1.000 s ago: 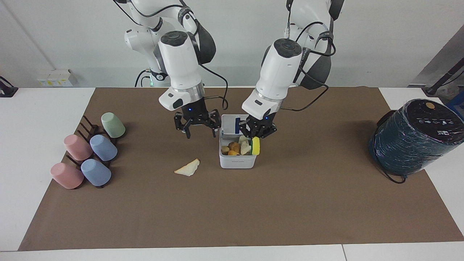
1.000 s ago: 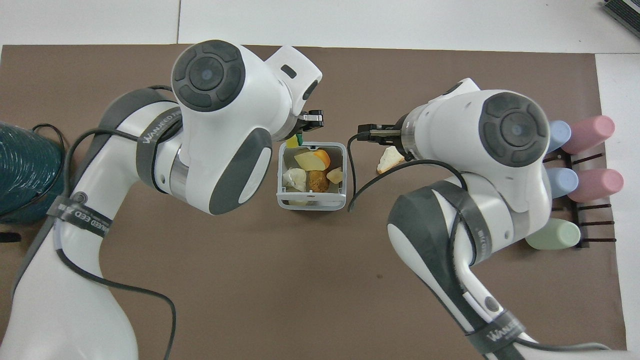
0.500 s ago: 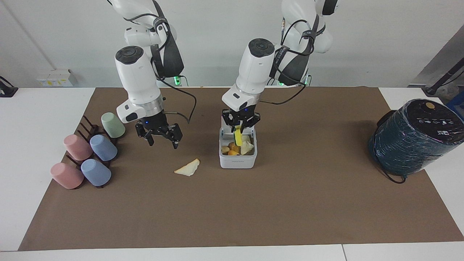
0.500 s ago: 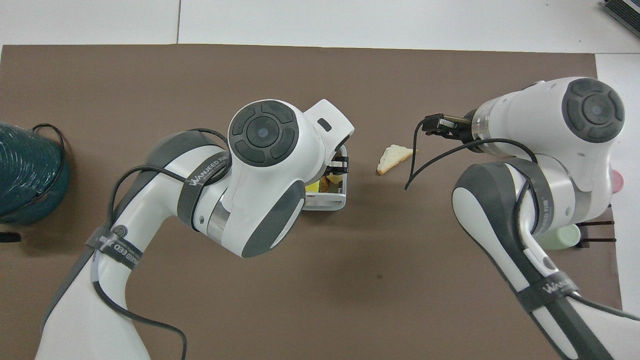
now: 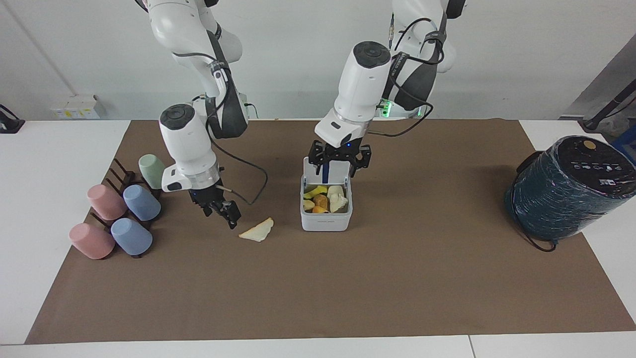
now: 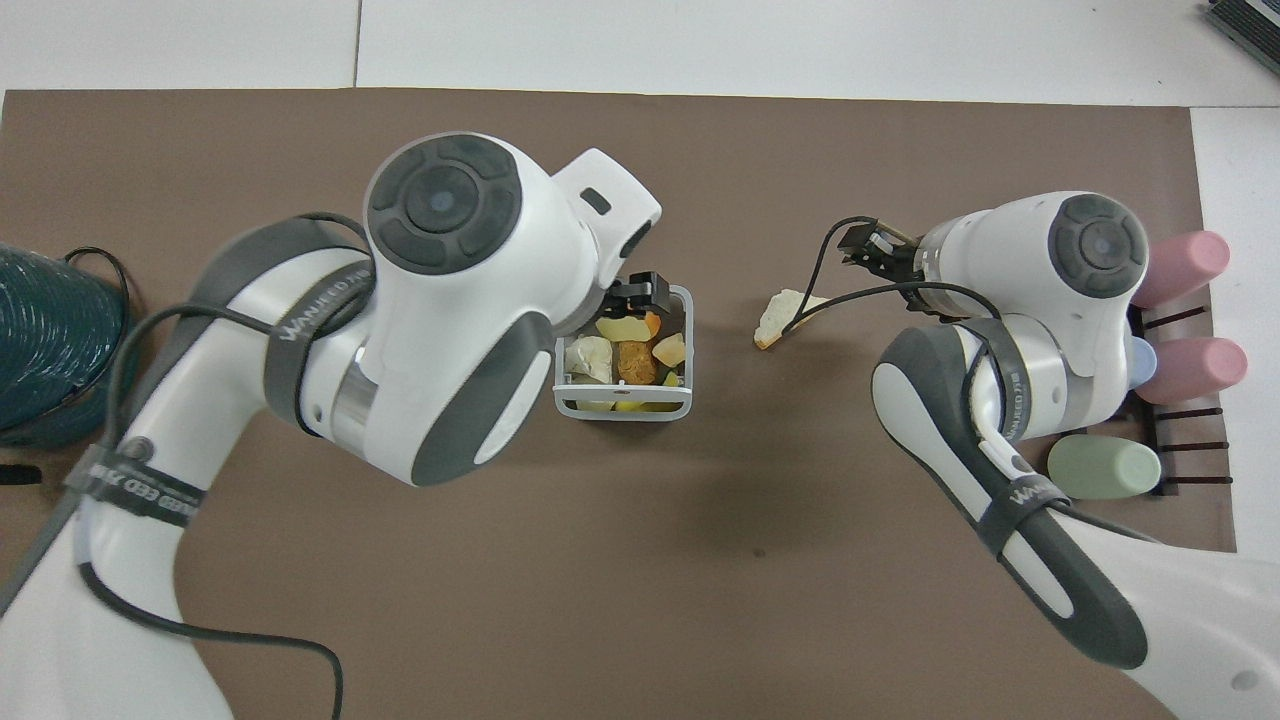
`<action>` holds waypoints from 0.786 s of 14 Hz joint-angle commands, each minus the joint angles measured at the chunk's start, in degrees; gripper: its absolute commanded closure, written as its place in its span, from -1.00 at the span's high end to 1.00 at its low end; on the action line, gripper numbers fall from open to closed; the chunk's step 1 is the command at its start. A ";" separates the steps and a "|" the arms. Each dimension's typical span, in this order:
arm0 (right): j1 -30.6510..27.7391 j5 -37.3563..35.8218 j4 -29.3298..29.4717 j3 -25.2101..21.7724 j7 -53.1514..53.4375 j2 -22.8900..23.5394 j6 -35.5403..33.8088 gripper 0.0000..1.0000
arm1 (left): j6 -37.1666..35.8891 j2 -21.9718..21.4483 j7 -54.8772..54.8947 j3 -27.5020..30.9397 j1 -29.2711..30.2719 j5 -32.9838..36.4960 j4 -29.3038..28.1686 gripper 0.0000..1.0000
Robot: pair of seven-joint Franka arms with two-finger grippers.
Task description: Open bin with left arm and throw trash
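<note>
Left gripper (image 5: 339, 162) is hovering spread and empty over the open bin (image 5: 326, 223); yellow scrap (image 5: 315, 190) lying inside. Right gripper (image 5: 222, 213), fingers open, is hanging just beside the bread wedge (image 5: 257, 231) on the mat.

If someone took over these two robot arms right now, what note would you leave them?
Left gripper: open, empty, over the bin.
Right gripper: low by the bread wedge, not holding it; jaws open.
Bin: open, mid-mat, scraps inside, including the yellow piece.
Done: lid opened, yellow piece binned.
Left: the bread wedge on the mat, toward the right arm's end from the bin.
</note>
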 commanded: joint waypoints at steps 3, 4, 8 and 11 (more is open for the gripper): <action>2.30 0.08 -1.50 0.27 13.76 2.40 5.14 1.00 | -9.28 -0.43 12.40 0.06 13.01 -0.11 4.18 1.00; 2.74 -0.10 -1.50 0.18 19.81 3.62 7.51 1.00 | -10.86 -1.31 16.43 0.06 16.18 -0.02 4.36 1.00; 3.10 -0.27 -2.02 0.18 30.05 4.78 6.75 1.00 | -14.66 -4.38 27.44 0.06 21.31 9.45 4.19 1.00; 3.45 -0.27 -2.20 0.27 31.73 4.95 4.90 0.67 | -14.66 -5.44 29.04 -0.03 23.06 10.44 3.48 1.00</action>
